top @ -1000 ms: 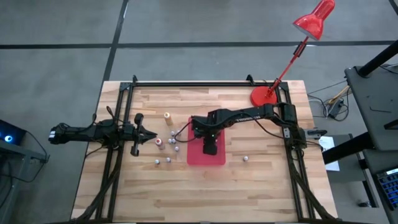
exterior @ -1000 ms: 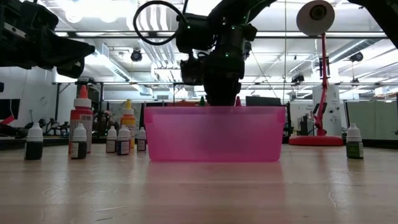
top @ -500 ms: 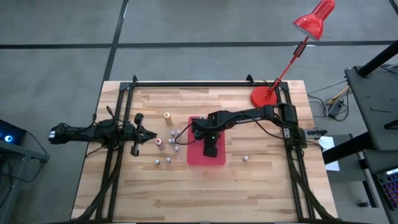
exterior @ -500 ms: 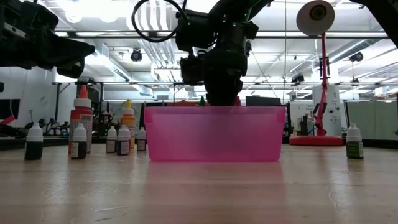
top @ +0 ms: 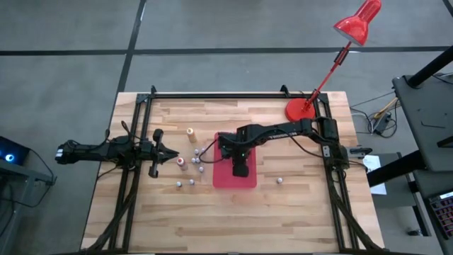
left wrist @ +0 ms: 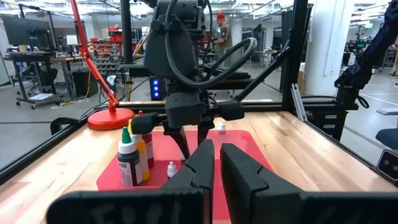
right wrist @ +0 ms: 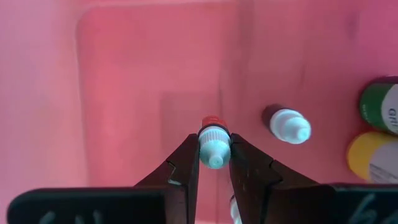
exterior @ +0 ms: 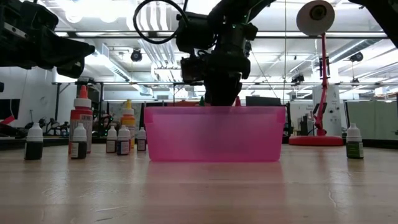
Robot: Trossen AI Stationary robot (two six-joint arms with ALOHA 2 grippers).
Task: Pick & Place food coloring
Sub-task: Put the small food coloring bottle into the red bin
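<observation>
My right gripper (right wrist: 214,147) points down into the red tray (top: 246,180), shut on a tiny food coloring bottle with a white cap (right wrist: 213,149) and red body. Another white-capped bottle (right wrist: 287,124) stands on the tray floor beside it. A green bottle (right wrist: 379,106) and a yellow bottle (right wrist: 370,155) stand at the tray's far end. Several small bottles (top: 191,170) stand upright on the table left of the tray, and one (top: 279,180) stands to its right. My left gripper (top: 166,152) waits shut at the table's left, pointing level. My right gripper pinches the tiny bottle between its two fingertips (right wrist: 188,163), by the white cap. The fingers come from above, pointing down. The bottle stands upright with its cap up; whether its base rests on the tray floor I cannot tell.
A red desk lamp (top: 301,108) stands at the table's far right corner, its head beyond the table edge. Taller red (exterior: 81,118) and orange (exterior: 127,121) bottles stand among the small ones on the left. Bare wood lies along the near edge.
</observation>
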